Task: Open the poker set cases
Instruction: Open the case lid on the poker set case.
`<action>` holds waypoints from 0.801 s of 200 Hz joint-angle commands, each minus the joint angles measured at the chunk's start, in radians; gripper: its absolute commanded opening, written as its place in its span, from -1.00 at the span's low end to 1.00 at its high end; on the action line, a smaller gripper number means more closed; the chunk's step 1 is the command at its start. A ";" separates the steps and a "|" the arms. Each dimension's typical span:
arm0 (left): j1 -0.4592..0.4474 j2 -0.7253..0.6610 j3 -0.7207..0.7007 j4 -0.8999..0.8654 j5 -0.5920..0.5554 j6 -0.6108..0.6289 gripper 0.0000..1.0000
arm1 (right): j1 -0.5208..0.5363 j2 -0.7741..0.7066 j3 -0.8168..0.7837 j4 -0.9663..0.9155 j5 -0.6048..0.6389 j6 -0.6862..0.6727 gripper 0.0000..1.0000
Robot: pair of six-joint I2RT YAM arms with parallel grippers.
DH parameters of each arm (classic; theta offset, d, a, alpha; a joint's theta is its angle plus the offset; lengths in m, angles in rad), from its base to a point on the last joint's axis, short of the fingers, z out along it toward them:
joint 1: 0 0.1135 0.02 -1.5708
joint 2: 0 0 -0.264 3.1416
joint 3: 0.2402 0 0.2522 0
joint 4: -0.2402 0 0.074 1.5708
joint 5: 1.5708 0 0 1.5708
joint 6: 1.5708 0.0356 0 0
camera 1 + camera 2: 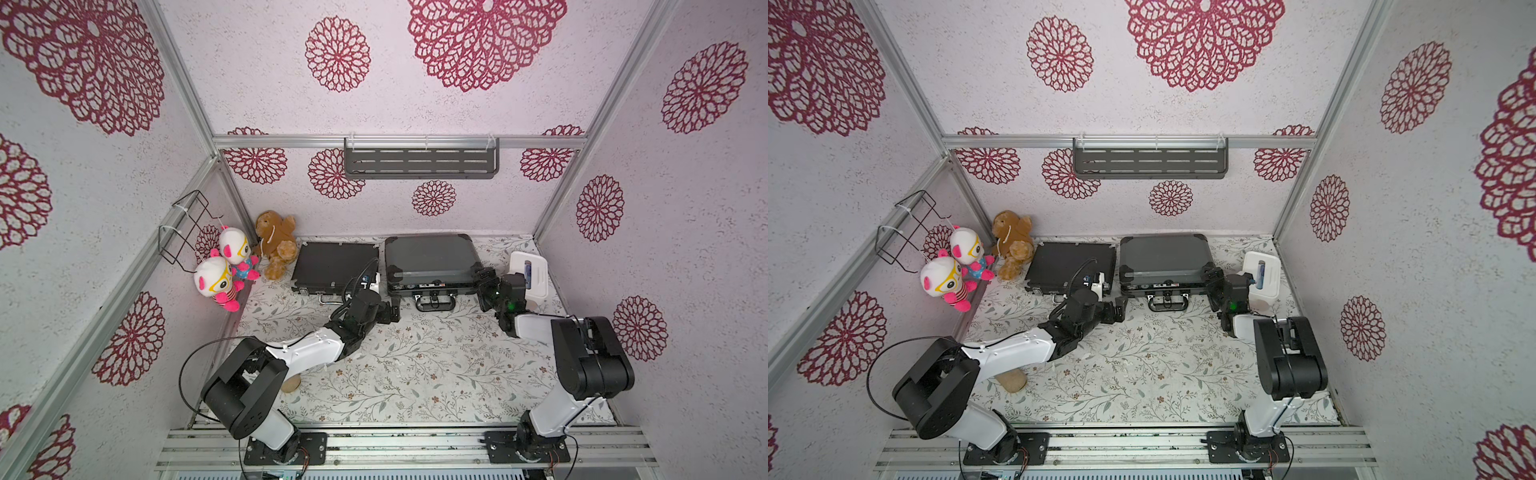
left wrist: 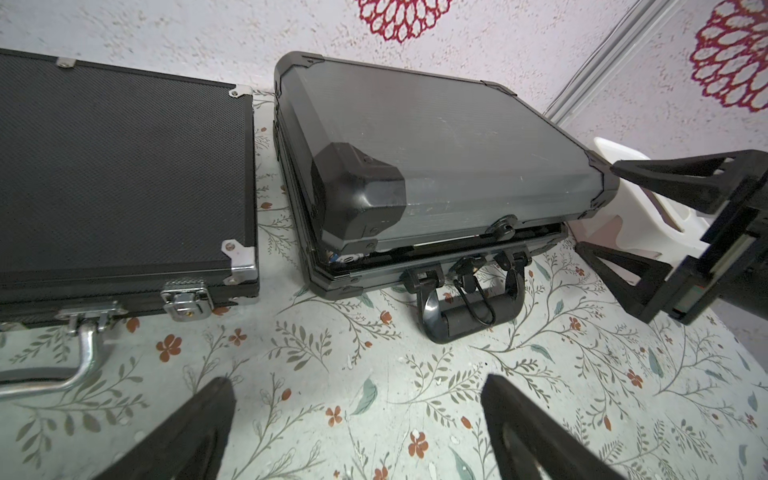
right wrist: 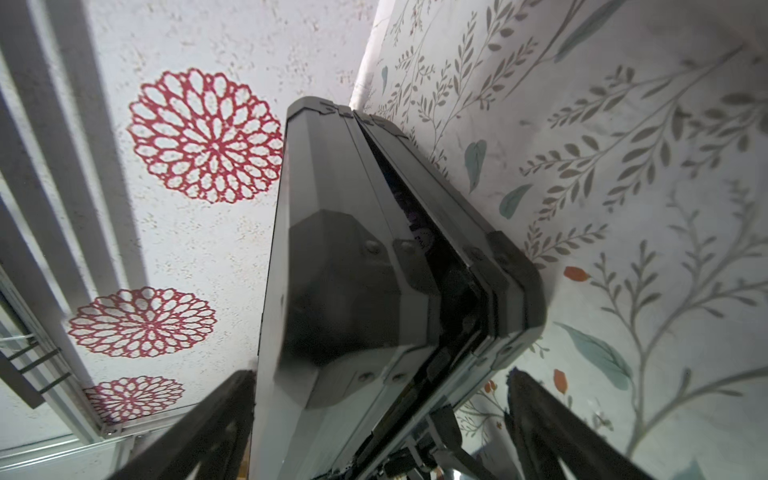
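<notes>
Two poker set cases lie side by side at the back wall. The flat black case [image 1: 328, 264] [image 2: 124, 166] is closed, its silver latch [image 2: 185, 301] down. The thicker grey case [image 1: 430, 259] [image 2: 436, 137] has its lid slightly ajar, with a dark gap along the front above its black handle [image 2: 469, 307]. My left gripper [image 1: 392, 311] [image 2: 357, 380] hovers open over the tablecloth in front of the gap between the cases, holding nothing. My right gripper [image 1: 484, 277] [image 3: 380, 374] stands open, its fingers straddling the grey case's front right corner [image 3: 332, 270].
A white plastic container [image 1: 534, 274] stands just right of the grey case, behind my right wrist. Plush toys [image 1: 276, 243] [image 1: 220, 274] crowd the back left corner under a wire rack [image 1: 187, 224]. A small tan object [image 1: 291, 384] lies under my left arm.
</notes>
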 commanded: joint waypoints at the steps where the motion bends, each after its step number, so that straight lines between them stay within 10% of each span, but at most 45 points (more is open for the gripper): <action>1: -0.006 0.012 0.030 0.014 0.015 0.010 0.94 | 0.015 0.020 0.027 0.153 -0.024 0.083 0.90; 160: -0.008 0.012 0.028 0.019 0.032 0.008 0.94 | 0.099 0.010 0.129 0.104 0.006 0.100 0.86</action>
